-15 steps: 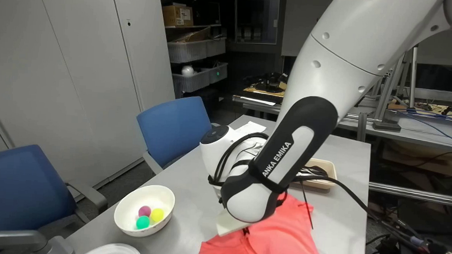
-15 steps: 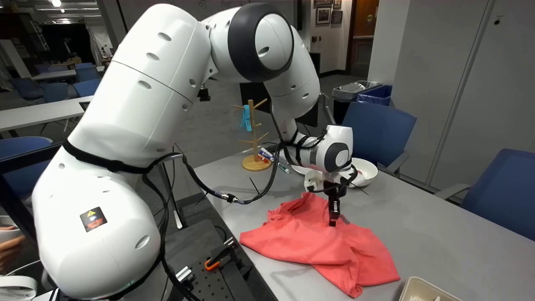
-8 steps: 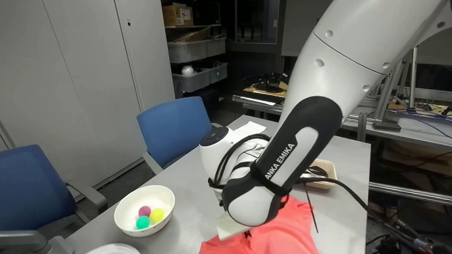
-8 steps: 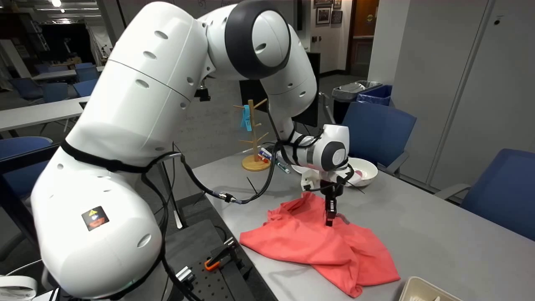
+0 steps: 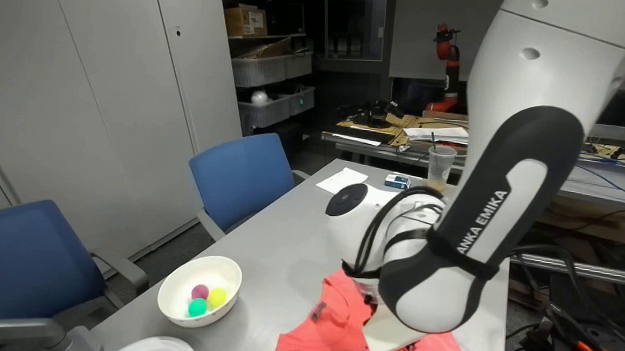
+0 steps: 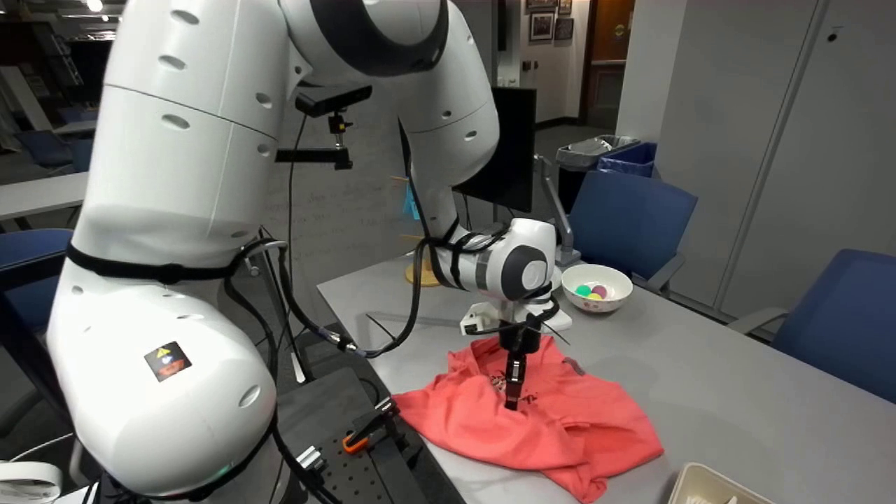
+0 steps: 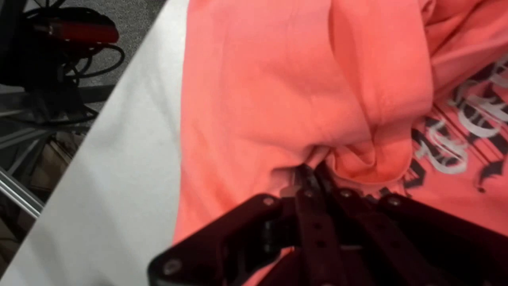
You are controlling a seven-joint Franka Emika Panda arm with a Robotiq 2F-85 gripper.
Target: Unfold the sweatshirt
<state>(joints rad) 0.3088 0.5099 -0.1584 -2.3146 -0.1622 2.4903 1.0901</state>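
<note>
One fold of sweatshirt point(image 6: 553, 437) pinched between jaws

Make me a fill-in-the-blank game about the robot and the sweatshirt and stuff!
The gripper pinches the sweatshirt with a total of ____ fingers.
In the white bowl, you can see ____ balls.
Beside the table, the chair backs are coloured ____, like a clear sky.
Missing words: two; three; blue.

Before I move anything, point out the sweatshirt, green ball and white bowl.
Sweatshirt point(image 6: 547, 428), in an exterior view: creased middle.
Green ball point(image 5: 197, 307), in an exterior view: its middle.
White bowl point(image 5: 201, 271), in an exterior view: inner wall.
</note>
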